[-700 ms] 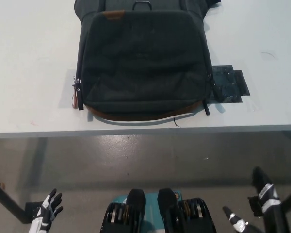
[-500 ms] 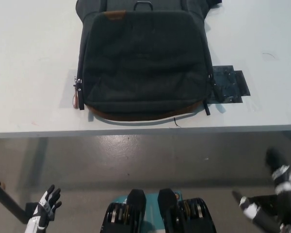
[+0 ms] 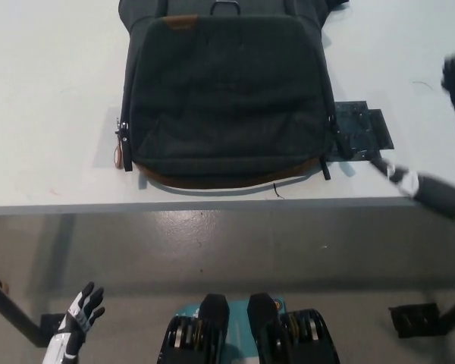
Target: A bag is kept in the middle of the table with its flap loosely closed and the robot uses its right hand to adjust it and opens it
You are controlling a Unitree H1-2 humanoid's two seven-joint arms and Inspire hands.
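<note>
A dark grey bag (image 3: pixel 226 95) lies flat in the middle of the white table (image 3: pixel 45 98), its flap closed over the front and edged in brown along the near side. A metal ring shows at its far end. My black right hand (image 3: pixel 444 144) is raised at the right edge of the head view, over the table's right part, fingers spread and apart from the bag. It is blurred. My white left hand (image 3: pixel 76 324) rests low at the bottom left, below the table, fingers apart and holding nothing.
A dark flat patch (image 3: pixel 360 130) lies on the table just right of the bag. The table's near edge (image 3: pixel 212 203) runs across the middle of the view, with grey floor (image 3: pixel 212 250) below it. A dark base (image 3: pixel 417 318) sits on the floor at lower right.
My right hand has risen from the bottom right, below the table, up to the table's right side. The left hand has barely moved. The bag has not moved.
</note>
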